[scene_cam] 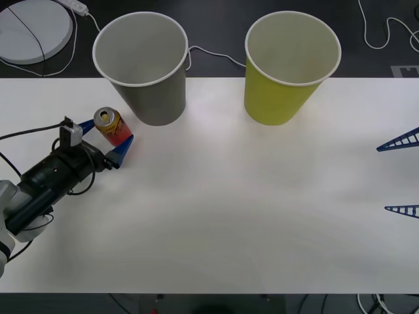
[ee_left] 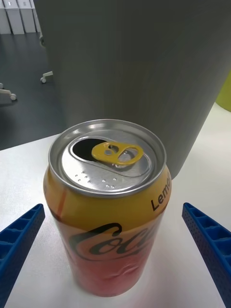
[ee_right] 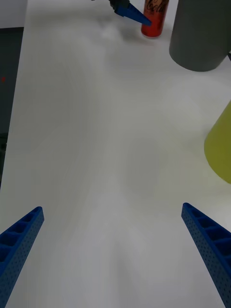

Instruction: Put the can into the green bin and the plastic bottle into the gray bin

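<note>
The can stands upright on the white table just in front of the gray bin, at the left. My left gripper is open around it, one blue finger on each side with a gap to the can. Up close, the can shows a silver top and yellow tab, with the gray bin right behind it. The green bin stands at the back right. My right gripper hangs open at the table's right edge, far from the can. The plastic bottle is out of view.
A white round device and white cables lie on the dark floor beyond the table's far edge. The two bins stand apart with a gap between them. The white table stretches wide between my two grippers.
</note>
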You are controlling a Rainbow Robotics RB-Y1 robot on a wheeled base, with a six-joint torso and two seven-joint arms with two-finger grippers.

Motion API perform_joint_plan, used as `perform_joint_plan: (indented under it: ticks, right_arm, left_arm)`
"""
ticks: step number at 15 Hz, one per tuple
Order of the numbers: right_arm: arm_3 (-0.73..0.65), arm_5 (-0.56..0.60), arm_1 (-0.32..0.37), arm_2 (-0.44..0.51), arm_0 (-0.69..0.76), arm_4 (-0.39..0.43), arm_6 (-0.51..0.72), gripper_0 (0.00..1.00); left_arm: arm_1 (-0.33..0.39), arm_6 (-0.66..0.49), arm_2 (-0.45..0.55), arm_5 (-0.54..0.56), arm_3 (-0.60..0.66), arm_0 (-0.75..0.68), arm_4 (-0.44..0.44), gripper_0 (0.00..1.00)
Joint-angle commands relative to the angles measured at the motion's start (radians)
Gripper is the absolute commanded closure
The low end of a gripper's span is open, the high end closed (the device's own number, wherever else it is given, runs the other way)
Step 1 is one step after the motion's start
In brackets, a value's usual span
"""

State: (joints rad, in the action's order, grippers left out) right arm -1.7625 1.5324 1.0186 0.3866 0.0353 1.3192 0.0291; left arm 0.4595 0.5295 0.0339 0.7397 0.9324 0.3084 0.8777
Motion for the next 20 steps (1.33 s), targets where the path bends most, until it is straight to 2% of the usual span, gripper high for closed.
perform_joint_plan:
  ticks: [1,9,10,11,12,13,14,20]
  right_arm:
    - [0.0,0.0,0.0,0.0,0.0,0.0,0.0,0.0]
    - [0.0,0.0,0.0,0.0,0.0,0.0,0.0,0.0]
    - [0.0,0.0,0.0,0.0,0.0,0.0,0.0,0.0]
    - [0.0,0.0,0.0,0.0,0.0,0.0,0.0,0.0]
    - [0.0,0.0,0.0,0.0,0.0,0.0,0.0,0.0]
    - [0.0,0.0,0.0,0.0,0.0,0.0,0.0,0.0]
    - [0.0,0.0,0.0,0.0,0.0,0.0,0.0,0.0]
    - [0.0,0.0,0.0,0.0,0.0,0.0,0.0,0.0]
  left_arm:
    - [-0.007,-0.002,0.0,-0.014,0.0,0.011,0.017,0.0]
    - [-0.009,-0.016,-0.02,-0.039,0.0,0.034,0.037,0.0]
    - [-0.009,-0.016,-0.022,-0.039,0.0,0.034,0.037,0.3]
    - [-0.009,-0.016,-0.022,-0.039,0.0,0.034,0.037,0.72]
    - [-0.009,-0.016,-0.023,-0.039,0.0,0.034,0.037,0.88]
    - [-0.01,-0.017,-0.023,-0.039,0.0,0.034,0.037,0.96]
    - [-0.009,-0.017,-0.022,-0.039,0.0,0.034,0.035,1.0]
    - [-0.005,-0.017,-0.022,-0.023,0.0,0.032,0.04,1.0]
